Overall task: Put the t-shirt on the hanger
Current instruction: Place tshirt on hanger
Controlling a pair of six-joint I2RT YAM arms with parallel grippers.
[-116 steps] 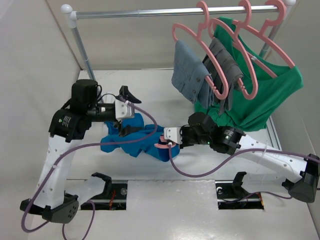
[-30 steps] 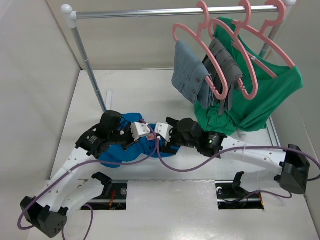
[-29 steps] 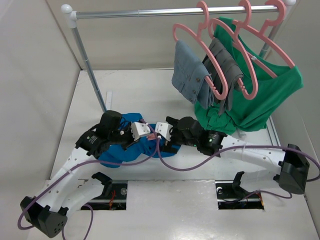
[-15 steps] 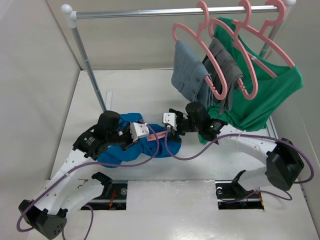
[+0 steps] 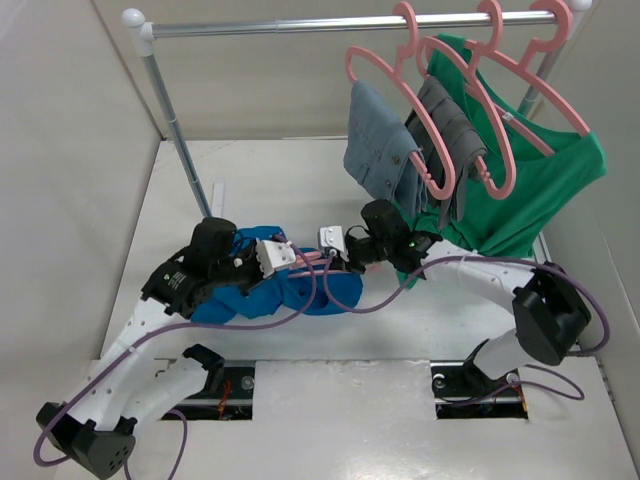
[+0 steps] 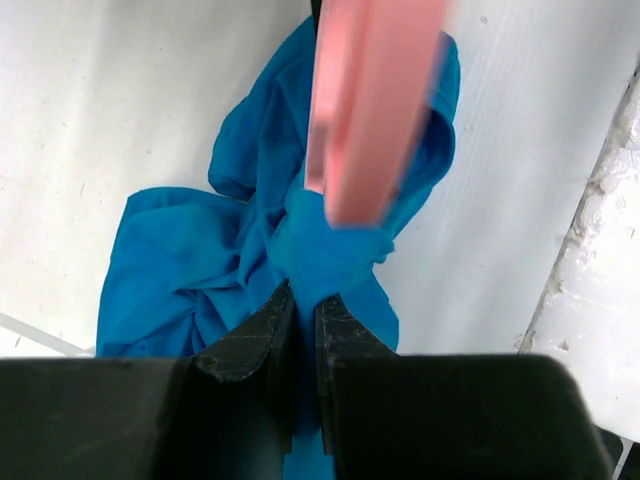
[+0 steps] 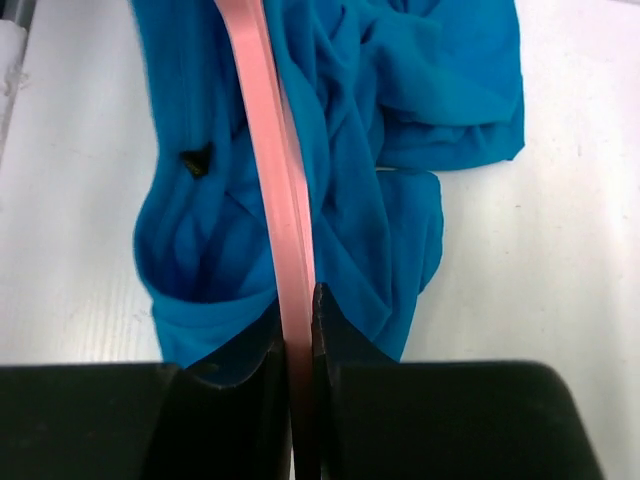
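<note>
A blue t-shirt (image 5: 318, 292) lies crumpled on the white table (image 5: 250, 170), in front of the clothes rail (image 5: 340, 22) and toward its left post. Both arms reach low over it.

The left gripper (image 6: 303, 322) has its fingers pinched together on a bunched fold of the fabric. The right gripper (image 7: 300, 300) has its fingers clamped on the thin bar of the salmon-pink hanger (image 7: 283, 200). That bar runs across the shirt, away from the rail's hanging garments.

You appear to be feeding 1 hanger arm into the shirt. Keep the left pinch firm and lift the fold slightly so that an opening stays clear. Drive the hanger along its own length, not sideways, or the loose cloth will likely bunch ahead of the tip. The wrist views do not show whether the tip is inside the fabric or only on top, so check that first.

Compared with 3.9 seconds ago, the left arm is no longer raised and now stretches low. The right gripper and hanger sit closer to the rail.
</note>
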